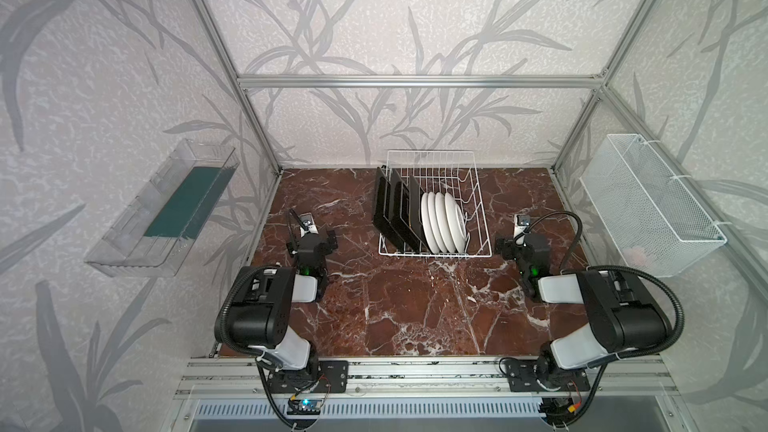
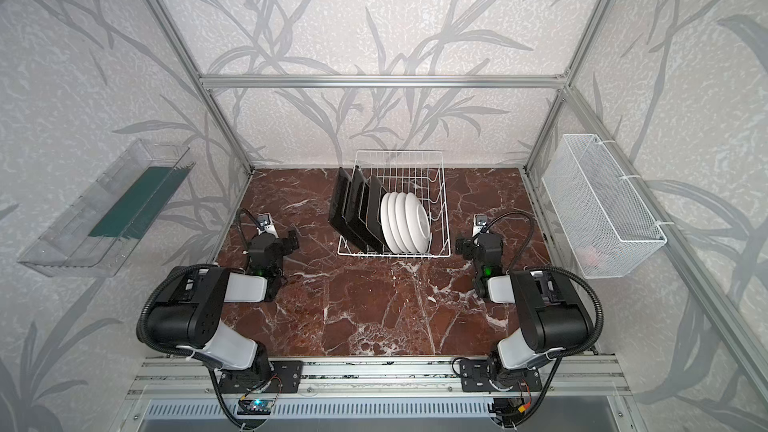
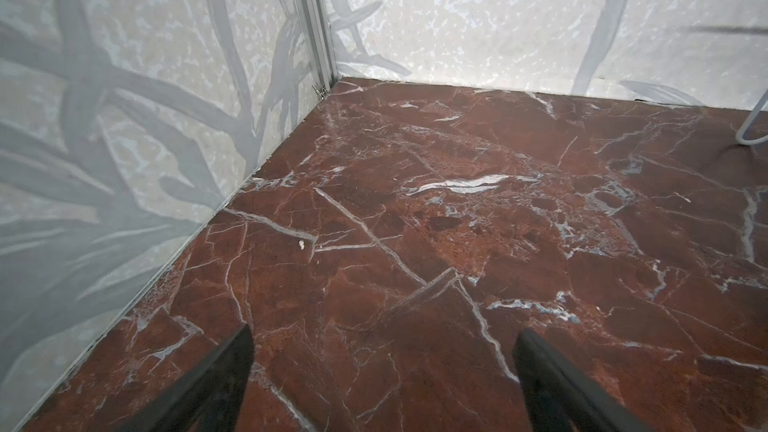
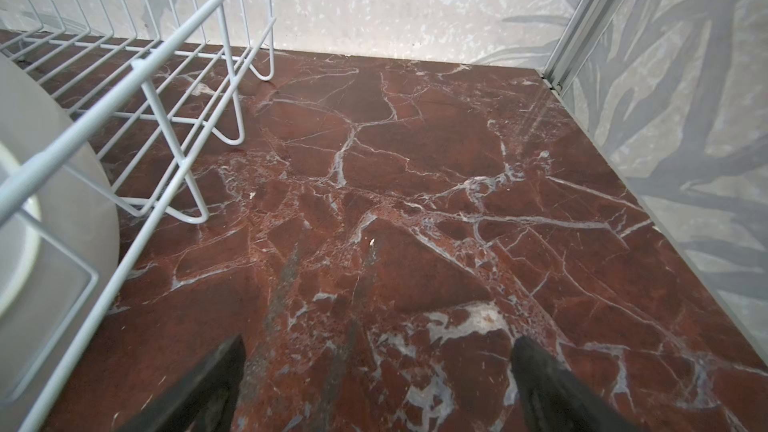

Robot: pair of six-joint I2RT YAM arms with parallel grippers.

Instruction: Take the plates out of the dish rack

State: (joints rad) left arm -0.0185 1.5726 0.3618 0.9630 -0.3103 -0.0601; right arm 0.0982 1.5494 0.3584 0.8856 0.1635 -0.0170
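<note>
The white wire dish rack (image 1: 432, 160) (image 2: 399, 160) stands at the back middle of the marble table. In it, several black-backed square plates (image 1: 395, 214) (image 2: 353, 209) lean on edge at its left. Several round white plates (image 1: 442, 222) (image 2: 405, 222) stand on edge to their right. My left gripper (image 1: 312, 238) (image 2: 272, 243) (image 3: 382, 342) is open over bare marble, left of the rack. My right gripper (image 1: 521, 243) (image 2: 480, 243) (image 4: 376, 347) is open just right of it, holding nothing. The right wrist view shows the rack's side rail (image 4: 139, 63) and a white plate (image 4: 62, 201) behind it.
A clear plastic tray (image 1: 166, 209) hangs on the left wall and a white fine-mesh basket (image 1: 648, 201) on the right wall. Aluminium frame posts stand at the back corners. Red-brown marble (image 1: 415, 305) stretches in front of the rack between the two arms.
</note>
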